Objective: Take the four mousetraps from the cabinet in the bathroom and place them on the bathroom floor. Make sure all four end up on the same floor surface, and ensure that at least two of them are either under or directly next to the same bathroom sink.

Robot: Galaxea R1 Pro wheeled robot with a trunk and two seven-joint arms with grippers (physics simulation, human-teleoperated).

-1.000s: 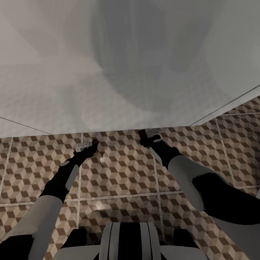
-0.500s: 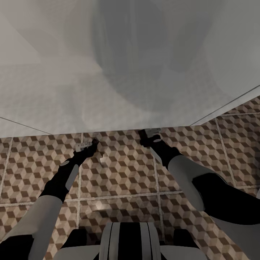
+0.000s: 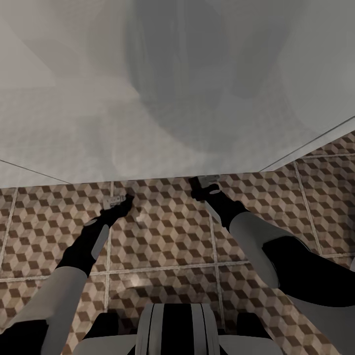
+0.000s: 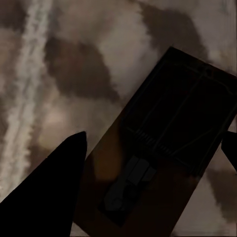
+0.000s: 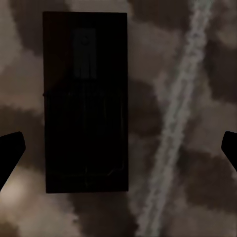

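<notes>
One mousetrap (image 4: 170, 163), a small brown board with dark wire, lies flat on the cube-patterned bathroom floor (image 3: 162, 246). My left gripper (image 4: 153, 139) hovers over it, open, one finger on each side of the board. A second mousetrap (image 5: 84, 98) lies flat on the tiles beside a pale grout line. Over that one my right gripper (image 5: 123, 140) is open, with its fingertips far apart. In the head view both grippers, left (image 3: 114, 199) and right (image 3: 207, 183), reach down at the foot of the white sink unit (image 3: 148, 123). The cabinet is out of view.
The white sink unit rises close in front of me across the upper half of the head view. Patterned tiles continue to the right past its corner (image 3: 325, 167). My own base (image 3: 172, 330) stands on the tiles at the near edge.
My left gripper has drawn back a little toward me in the head view. The right arm has not moved.
</notes>
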